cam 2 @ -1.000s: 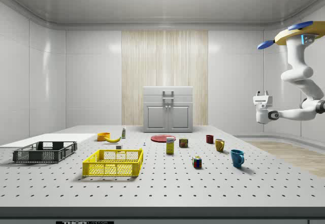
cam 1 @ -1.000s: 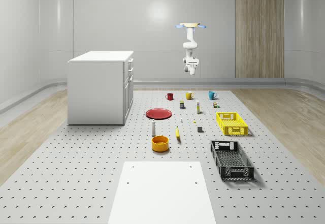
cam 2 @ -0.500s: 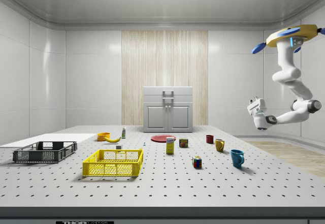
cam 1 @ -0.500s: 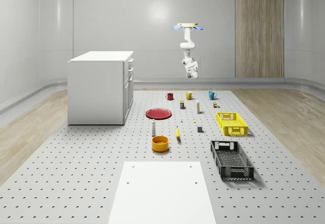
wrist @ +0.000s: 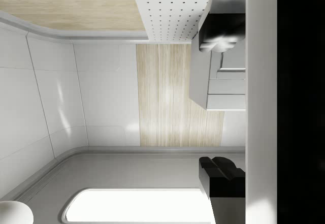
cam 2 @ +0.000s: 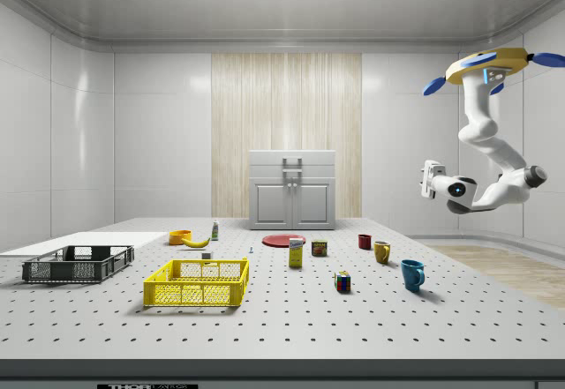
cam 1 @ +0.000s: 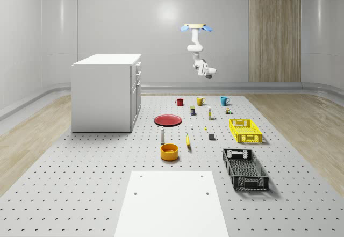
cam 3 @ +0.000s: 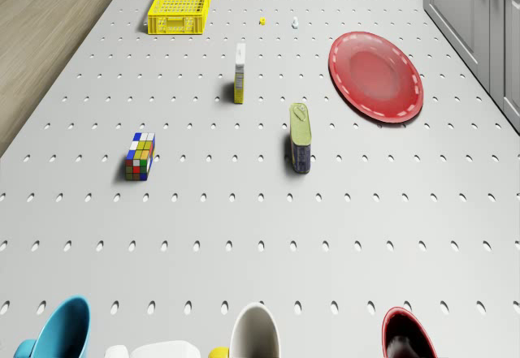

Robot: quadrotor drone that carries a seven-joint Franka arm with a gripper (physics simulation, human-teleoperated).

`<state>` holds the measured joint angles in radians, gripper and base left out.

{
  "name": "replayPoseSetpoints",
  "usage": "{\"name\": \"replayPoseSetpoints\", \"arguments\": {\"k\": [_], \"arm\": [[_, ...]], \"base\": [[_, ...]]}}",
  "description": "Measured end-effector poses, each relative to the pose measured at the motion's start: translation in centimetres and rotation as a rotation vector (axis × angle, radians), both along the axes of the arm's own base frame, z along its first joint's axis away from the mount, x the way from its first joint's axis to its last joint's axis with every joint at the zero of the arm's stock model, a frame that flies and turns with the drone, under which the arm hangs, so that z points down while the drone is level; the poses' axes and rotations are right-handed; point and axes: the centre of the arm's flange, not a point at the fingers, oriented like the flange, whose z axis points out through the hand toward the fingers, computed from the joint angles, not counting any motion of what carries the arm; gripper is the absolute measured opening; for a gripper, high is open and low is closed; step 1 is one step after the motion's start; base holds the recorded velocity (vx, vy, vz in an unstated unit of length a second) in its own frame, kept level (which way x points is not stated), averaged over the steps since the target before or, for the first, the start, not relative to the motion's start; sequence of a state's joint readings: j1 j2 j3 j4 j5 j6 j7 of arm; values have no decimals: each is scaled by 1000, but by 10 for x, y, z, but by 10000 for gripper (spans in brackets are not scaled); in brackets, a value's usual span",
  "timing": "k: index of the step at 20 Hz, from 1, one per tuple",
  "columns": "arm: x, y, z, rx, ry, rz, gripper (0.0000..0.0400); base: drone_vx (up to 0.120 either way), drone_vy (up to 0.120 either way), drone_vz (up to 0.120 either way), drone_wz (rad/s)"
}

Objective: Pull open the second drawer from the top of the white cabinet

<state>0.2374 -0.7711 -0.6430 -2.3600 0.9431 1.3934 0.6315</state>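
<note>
The only writing that can be read here is the brand THORLABS, partly cut off, on the table's front edge in the side view. The small box (cam 3: 239, 72) and the tin (cam 3: 300, 137) on the table carry printed faces, but their lettering cannot be made out.

The perforated grey worktop (cam 1: 80, 194) carries the lot: white cabinet (cam 1: 106, 92) at the whole-scene view's left, red plate (cam 1: 168, 120) beside it, three mugs (red (cam 1: 179, 102), yellow (cam 1: 200, 101), blue (cam 1: 224, 101)) along the far edge, a yellow crate (cam 1: 245, 130), black crate (cam 1: 245, 169), orange bowl (cam 1: 169, 151), banana (cam 1: 188, 141) and white board (cam 1: 172, 203) up front.
</note>
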Motion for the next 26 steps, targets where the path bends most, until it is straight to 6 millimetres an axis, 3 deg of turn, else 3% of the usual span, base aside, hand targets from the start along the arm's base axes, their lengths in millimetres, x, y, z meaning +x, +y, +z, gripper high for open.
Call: {"name": "replayPoseSetpoints", "arguments": {"k": [4,26], "arm": [[0,-1,-6,86,0,1,301],[1,-2,-13,166,0,1,300]], "base": [[120,-120,120,0],[120,-120,0,0]]}}
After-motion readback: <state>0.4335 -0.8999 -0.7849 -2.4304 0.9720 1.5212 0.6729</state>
